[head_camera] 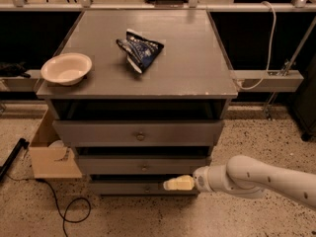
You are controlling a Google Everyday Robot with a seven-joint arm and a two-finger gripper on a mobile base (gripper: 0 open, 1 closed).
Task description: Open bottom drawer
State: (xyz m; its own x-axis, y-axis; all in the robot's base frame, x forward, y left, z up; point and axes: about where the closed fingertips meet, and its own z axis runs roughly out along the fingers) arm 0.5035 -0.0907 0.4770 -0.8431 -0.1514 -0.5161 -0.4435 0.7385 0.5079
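The bottom drawer [123, 187] is the lowest and narrowest of three grey fronts in the cabinet, with a small round knob [146, 186] at its centre. Its front sits back under the two fronts above it. My gripper [173, 184] reaches in from the right on a white arm, its pale yellow tip low against the drawer's front, just right of the knob. The arm covers the right end of that front.
On the cabinet top [197, 73] lie a white bowl [66, 68] at the left and a dark blue snack bag [139, 53] near the middle. A cardboard box [52, 157] and a black cable [69, 216] lie on the floor at the left.
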